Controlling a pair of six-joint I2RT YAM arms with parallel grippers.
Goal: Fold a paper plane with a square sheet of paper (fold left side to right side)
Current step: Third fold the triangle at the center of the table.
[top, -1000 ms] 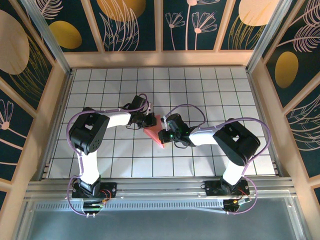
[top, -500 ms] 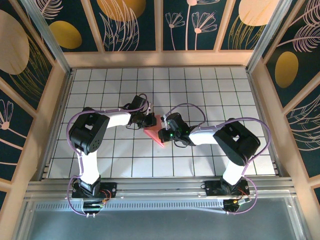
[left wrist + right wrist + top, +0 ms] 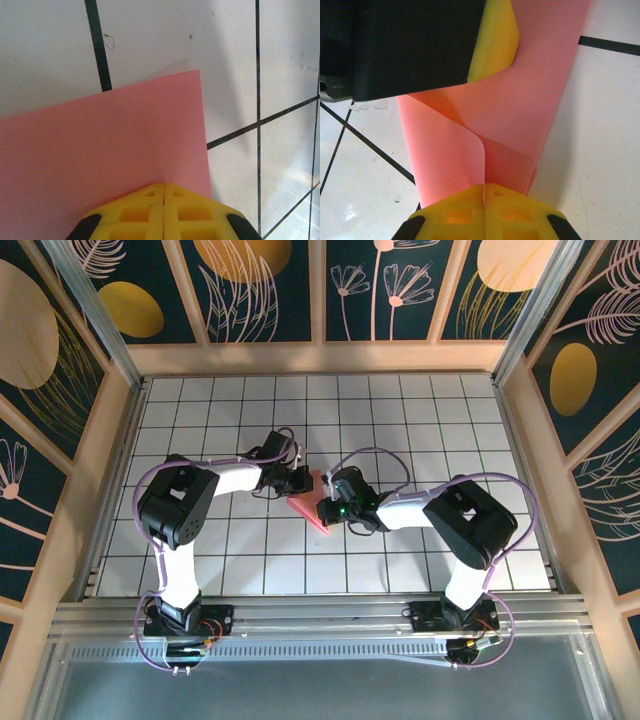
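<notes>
White gridded table (image 3: 420, 420), floral walls (image 3: 270, 290), maybe a scuff (image 3: 108, 42)

White tiled desk (image 3: 420, 420), dark grid lines, bright even light, soft shadows. Wooden frame (image 3: 320, 358) all round. Walls (image 3: 270, 290) dark teal, gold discs, pale leaf and flower outlines. Metal rail (image 3: 320, 612) along near edge.

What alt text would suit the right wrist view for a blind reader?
The right gripper, yellow fingers shut, pinches a curled fold of pink paper over a white tiled table. Upper left, the left gripper, black with a yellow finger, touches the same paper.
</notes>
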